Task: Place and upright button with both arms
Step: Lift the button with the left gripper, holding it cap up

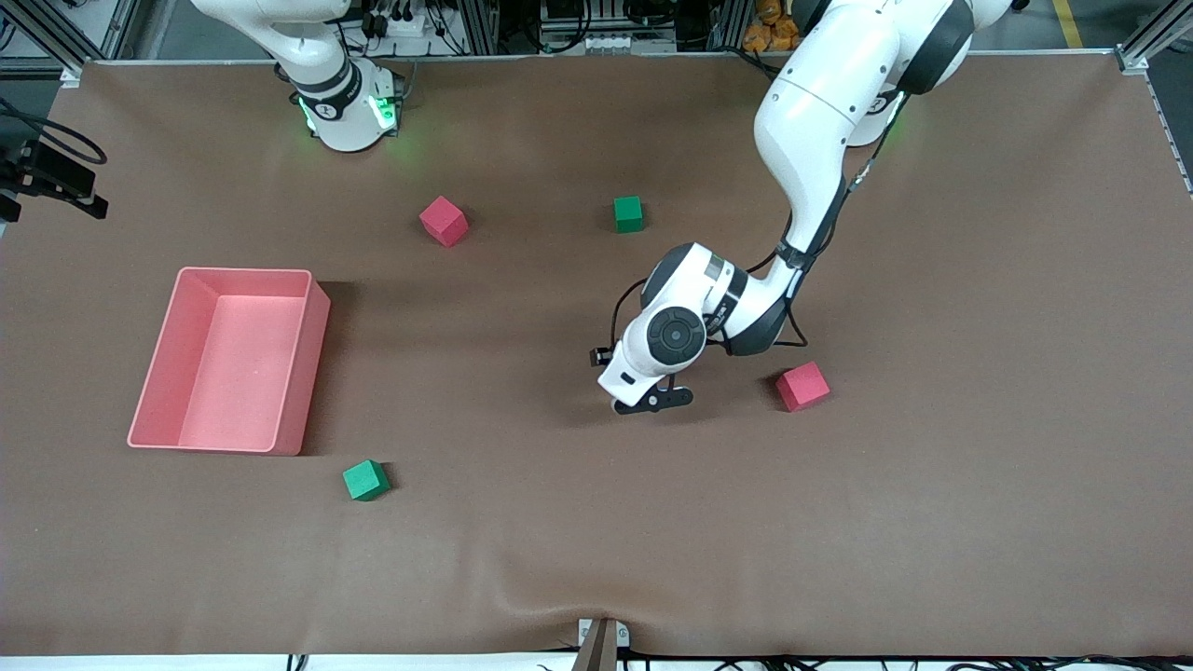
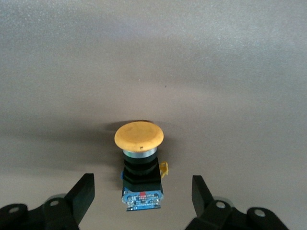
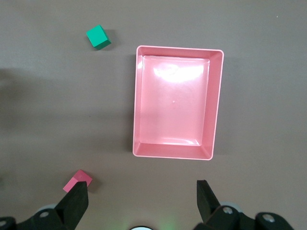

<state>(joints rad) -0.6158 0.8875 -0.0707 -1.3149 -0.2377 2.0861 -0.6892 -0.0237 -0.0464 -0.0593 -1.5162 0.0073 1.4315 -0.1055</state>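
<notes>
The button (image 2: pixel 139 163) has a round orange cap (image 2: pixel 139 135), a black body and a blue base end. It sits on the brown mat between the fingers of my left gripper (image 2: pixel 142 180), which is open, with a gap on each side. The base end points toward the gripper. The button lies on its side. In the front view the left gripper (image 1: pixel 652 401) is low over the mat's middle and hides the button. My right gripper (image 3: pixel 141 201) is open and empty, high over the mat beside the pink bin (image 3: pixel 139 105). It is at the left edge of the front view.
A pink bin (image 1: pixel 303 373) stands toward the right arm's end. A red cube (image 1: pixel 802 386) lies close beside the left gripper. Another red cube (image 1: pixel 444 220) and a green cube (image 1: pixel 628 213) lie nearer the bases. A green cube (image 1: pixel 365 480) lies near the bin.
</notes>
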